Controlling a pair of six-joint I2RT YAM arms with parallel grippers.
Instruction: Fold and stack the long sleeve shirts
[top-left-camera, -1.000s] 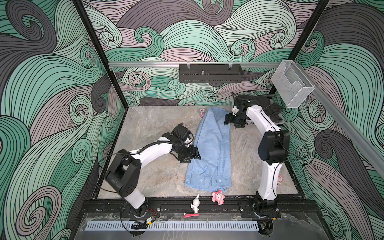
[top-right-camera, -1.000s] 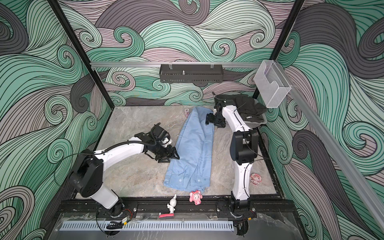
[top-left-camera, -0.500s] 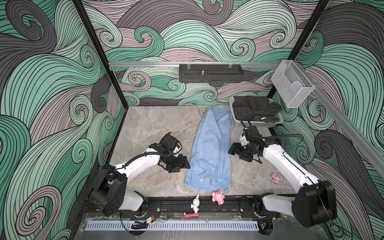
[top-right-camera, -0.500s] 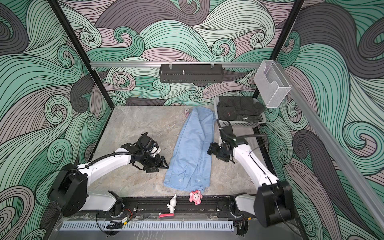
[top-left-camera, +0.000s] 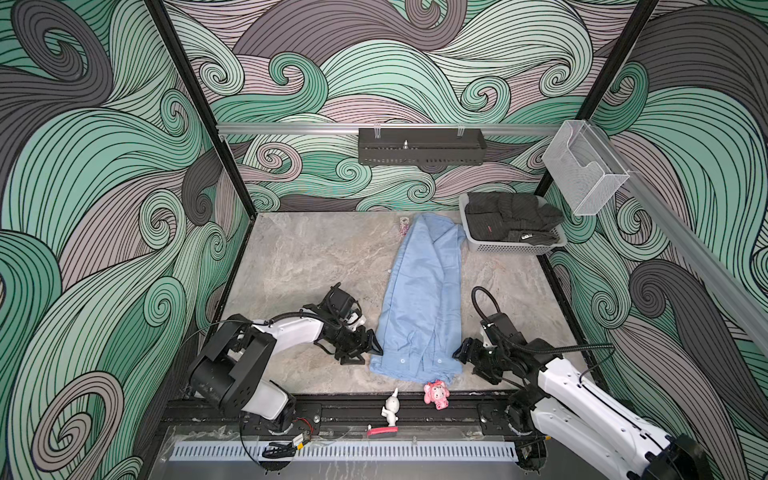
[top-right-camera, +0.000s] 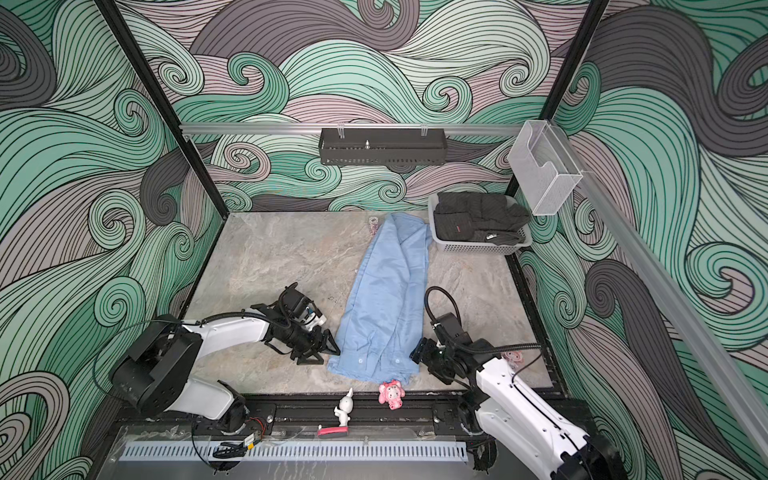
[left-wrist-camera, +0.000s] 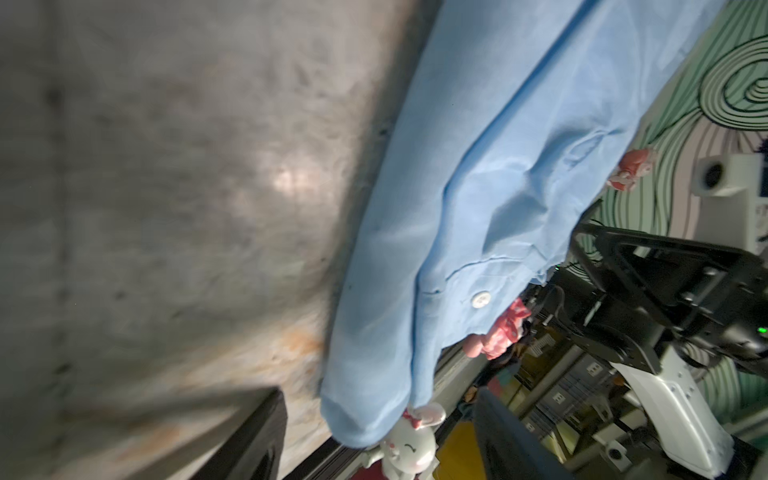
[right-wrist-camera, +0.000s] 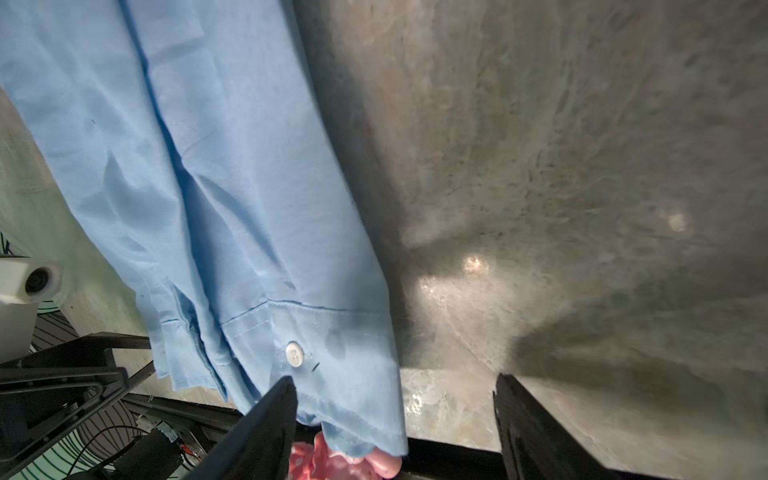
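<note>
1. Shirt (top-left-camera: 419, 299) lies along the middle of the table (top-left-camera: 307, 257), front to back.
2. Basket (top-left-camera: 511, 248) sits back right, just beside the shirt's far end.
3. Left pincer (top-left-camera: 370, 351) and right pincer (top-left-camera: 460, 352) flank its near end.
4. Plush toy (top-left-camera: 435, 392) sits at the near hem.

surface (top-right-camera: 270, 266): grey marbled slab, walled by green and mauve swirl panels.
shirt (top-right-camera: 386, 299): light blue, laid as one long narrow strip from the back edge to the front edge; pale buttons show near the front end.
left claw (top-right-camera: 328, 352): low over the surface, fingers spread, tips at the shirt's left front edge.
right claw (top-right-camera: 419, 352): low, at the shirt's right front edge.
basket (top-right-camera: 469, 248): pale, perforated, back right corner; holds dark folded garments (top-right-camera: 478, 214).
pink plush (top-right-camera: 390, 394): front edge, touching the shirt's end.
white figurine (top-right-camera: 344, 405): upright on the front rail, near the pink plush.
black rack (top-right-camera: 382, 151): hung on the back rail.
clear holder (top-right-camera: 544, 174): on the right rail.
</note>
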